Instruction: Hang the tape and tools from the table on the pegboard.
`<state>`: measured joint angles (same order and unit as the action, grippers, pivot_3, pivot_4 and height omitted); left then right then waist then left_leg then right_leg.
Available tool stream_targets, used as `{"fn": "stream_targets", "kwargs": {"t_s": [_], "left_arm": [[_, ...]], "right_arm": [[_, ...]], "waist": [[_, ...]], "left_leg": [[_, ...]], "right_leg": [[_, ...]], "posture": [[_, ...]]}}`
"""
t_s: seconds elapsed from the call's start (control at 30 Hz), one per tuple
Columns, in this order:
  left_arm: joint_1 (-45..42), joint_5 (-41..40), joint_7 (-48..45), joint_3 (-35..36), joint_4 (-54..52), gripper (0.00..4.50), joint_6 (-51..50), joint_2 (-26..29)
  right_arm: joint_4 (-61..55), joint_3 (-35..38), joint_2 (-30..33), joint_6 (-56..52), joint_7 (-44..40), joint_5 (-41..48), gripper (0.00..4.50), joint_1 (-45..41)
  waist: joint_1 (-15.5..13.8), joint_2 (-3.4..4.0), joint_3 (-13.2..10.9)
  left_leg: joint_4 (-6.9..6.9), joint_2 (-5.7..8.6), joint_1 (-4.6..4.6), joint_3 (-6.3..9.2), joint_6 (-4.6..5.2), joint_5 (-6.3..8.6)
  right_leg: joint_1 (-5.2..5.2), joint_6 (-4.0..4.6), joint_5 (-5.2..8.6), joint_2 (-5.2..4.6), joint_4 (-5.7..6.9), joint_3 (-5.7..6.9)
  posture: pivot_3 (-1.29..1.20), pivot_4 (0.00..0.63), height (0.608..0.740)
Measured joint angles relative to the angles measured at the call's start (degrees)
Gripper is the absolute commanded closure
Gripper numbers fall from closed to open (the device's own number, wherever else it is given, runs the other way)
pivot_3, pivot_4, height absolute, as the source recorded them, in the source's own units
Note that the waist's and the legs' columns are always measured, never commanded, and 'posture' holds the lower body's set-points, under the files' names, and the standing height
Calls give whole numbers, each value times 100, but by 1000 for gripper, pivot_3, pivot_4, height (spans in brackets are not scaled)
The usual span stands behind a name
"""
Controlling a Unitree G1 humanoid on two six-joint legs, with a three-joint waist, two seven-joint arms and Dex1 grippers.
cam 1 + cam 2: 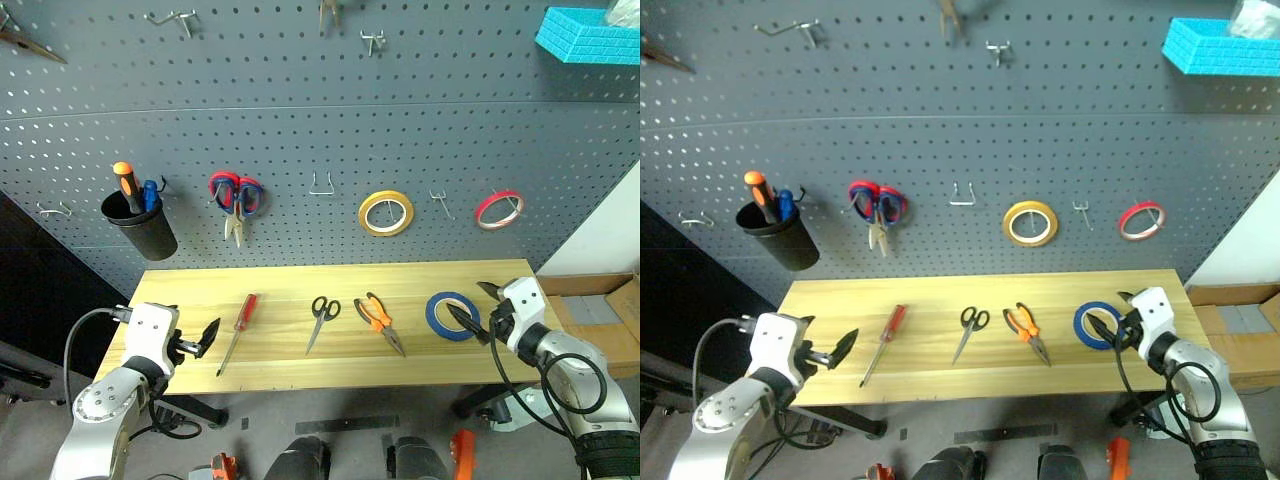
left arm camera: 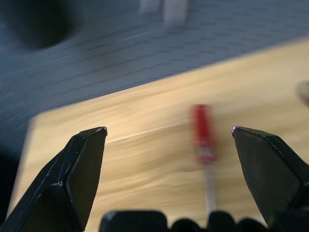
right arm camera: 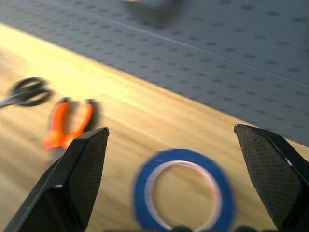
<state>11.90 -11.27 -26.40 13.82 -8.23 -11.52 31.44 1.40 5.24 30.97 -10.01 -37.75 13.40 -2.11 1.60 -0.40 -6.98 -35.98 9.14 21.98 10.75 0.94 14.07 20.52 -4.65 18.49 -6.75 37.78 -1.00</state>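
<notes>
While the blue tape (image 1: pixel 452 316) lies flat at the table's (image 1: pixel 280 370) right end, the right gripper (image 1: pixel 471 321), jaws spread wide beside it, should straddle the ring's near wall squarely before pinching, as the left gripper (image 1: pixel 205 336) waits spread near the screwdriver (image 1: pixel 238 331).

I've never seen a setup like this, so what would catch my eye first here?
Four things lie in a row on the wooden table: a red screwdriver, black scissors, orange pliers and blue tape. Open grippers flank them, the left gripper near the screwdriver, the right gripper over the tape.
</notes>
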Motion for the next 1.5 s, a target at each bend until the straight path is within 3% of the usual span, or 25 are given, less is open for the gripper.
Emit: {"fn": "stream_targets", "kwargs": {"t_s": [0.17,0.23,0.43,0.67,1.07,1.37,1.5], "left_arm": [[6,158,-494,-125,-83,52,435,314],[29,114,-889,-271,-211,52,548,527],[11,-588,-2055,-369,-711,52,71,1017],[-956,-715,-2664,-692,-716,52,-69,1213],[-1916,-1096,-3517,-1129,-664,52,-301,1219],[-2018,-965,-3578,-1204,-448,52,-144,1215],[-2078,-876,-3577,-1248,-414,0,-46,1210]], "right_arm": [[-594,-323,235,-952,-85,-65,0,-100],[-650,-441,256,-1372,55,-156,0,-299],[-807,-612,235,-2122,228,-227,0,-760],[-750,-1070,289,-2924,127,-366,0,-1266],[643,-1615,208,-2713,290,-1079,0,-1875],[1500,-1851,85,-2138,259,-1486,0,-2224],[1723,-1958,41,-1926,148,-1632,930,-2396]], "waist": [[1,-9,-188],[11,-21,-227],[32,-29,-445],[48,-43,-679],[202,-78,-872],[310,-98,-910],[312,-109,-916]], "left_leg": [[0,-2,19,-4,1,2],[-7,-5,78,-5,-3,-2],[-4,-15,99,-17,-24,-14],[-5,-17,110,-26,-24,-14],[-9,-33,139,-60,-23,-13],[-6,-50,144,-96,-23,-13],[-14,-56,143,-126,-24,-12]], "right_leg": [[20,1,0,-2,0,-1],[79,4,-3,-1,11,1],[89,11,-1,-5,16,8],[88,11,-1,-8,15,11],[129,12,-2,-11,33,14],[159,16,-6,-12,50,13],[179,16,-6,-17,88,14]], "posture": [[-82,208,740],[-85,230,740],[-102,270,740],[-111,299,740],[-112,329,740],[-103,322,740],[-98,314,740]]}}
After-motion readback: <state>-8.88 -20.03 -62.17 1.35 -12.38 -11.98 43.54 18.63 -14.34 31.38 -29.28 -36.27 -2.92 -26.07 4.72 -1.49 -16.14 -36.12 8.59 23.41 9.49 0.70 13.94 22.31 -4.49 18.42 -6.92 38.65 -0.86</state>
